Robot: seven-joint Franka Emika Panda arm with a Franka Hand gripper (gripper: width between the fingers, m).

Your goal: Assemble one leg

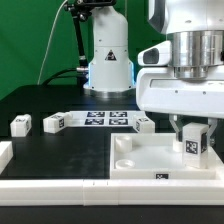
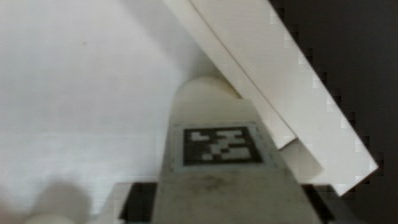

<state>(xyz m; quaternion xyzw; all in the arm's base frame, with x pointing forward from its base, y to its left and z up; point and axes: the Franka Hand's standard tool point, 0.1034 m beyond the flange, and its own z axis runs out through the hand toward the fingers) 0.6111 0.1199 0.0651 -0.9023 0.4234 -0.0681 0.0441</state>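
My gripper (image 1: 192, 131) is shut on a leg (image 1: 193, 147), a small white block with a black-and-white tag facing the camera. It holds the leg upright over the exterior view's right side of the large white tray-like top (image 1: 150, 165). In the wrist view the leg (image 2: 221, 140) sits between my dark fingers (image 2: 150, 203), and its far end reaches the tray's floor (image 2: 80, 90) beside the raised wall (image 2: 267, 70). I cannot tell whether it is seated in a recess.
Three more legs lie on the black table: two at the exterior view's left (image 1: 21, 124) (image 1: 53, 122), one behind the tray (image 1: 143, 124). The marker board (image 1: 100, 118) lies between them. A white rail (image 1: 45, 190) runs along the front. A round recess (image 1: 123, 146) shows in the tray's left corner.
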